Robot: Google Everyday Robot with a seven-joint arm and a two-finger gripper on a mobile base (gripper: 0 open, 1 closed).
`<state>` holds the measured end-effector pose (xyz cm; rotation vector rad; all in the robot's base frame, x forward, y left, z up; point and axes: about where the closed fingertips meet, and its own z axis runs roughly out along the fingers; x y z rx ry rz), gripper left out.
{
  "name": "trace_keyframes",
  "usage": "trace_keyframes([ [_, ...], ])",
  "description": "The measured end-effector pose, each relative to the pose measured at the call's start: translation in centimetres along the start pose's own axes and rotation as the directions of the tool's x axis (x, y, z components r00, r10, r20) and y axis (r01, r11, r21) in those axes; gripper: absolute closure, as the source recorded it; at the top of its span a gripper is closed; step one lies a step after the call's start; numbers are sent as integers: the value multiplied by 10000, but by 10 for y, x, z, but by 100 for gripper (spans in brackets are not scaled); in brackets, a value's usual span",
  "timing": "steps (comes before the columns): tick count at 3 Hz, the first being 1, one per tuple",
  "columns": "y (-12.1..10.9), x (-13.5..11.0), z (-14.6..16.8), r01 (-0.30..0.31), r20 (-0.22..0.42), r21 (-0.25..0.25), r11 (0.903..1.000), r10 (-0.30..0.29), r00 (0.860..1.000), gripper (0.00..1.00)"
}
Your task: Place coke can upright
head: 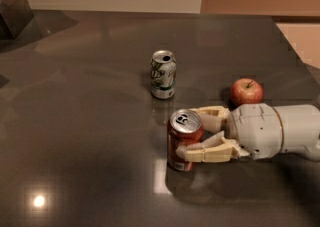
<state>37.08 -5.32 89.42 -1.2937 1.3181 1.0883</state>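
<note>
The coke can [183,143], red with a silver top, stands upright on the dark table [85,121] near the middle front. My gripper [189,135] reaches in from the right, level with the tabletop. Its two tan fingers are opening around the can, one in front across the can's lower half and one behind near its rim. The white wrist housing [260,130] lies right of the can.
A white-and-green can [163,74] stands upright behind the coke can, a short gap away. A red apple [246,91] sits just behind my wrist. A dark boxy object [12,13] is at the far left corner. The table's right edge runs near the arm.
</note>
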Motion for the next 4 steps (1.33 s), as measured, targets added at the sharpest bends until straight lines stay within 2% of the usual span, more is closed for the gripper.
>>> trace_keyframes([
  [1,2,4,0,282,-117,-104,9995,-283,9995,36],
  [2,2,3,2,305,-131,-138,9994,-307,9994,12],
  [3,3,2,4,327,-144,-169,9993,-329,9994,0],
  [4,3,2,4,327,-145,-170,9993,-330,9994,0],
])
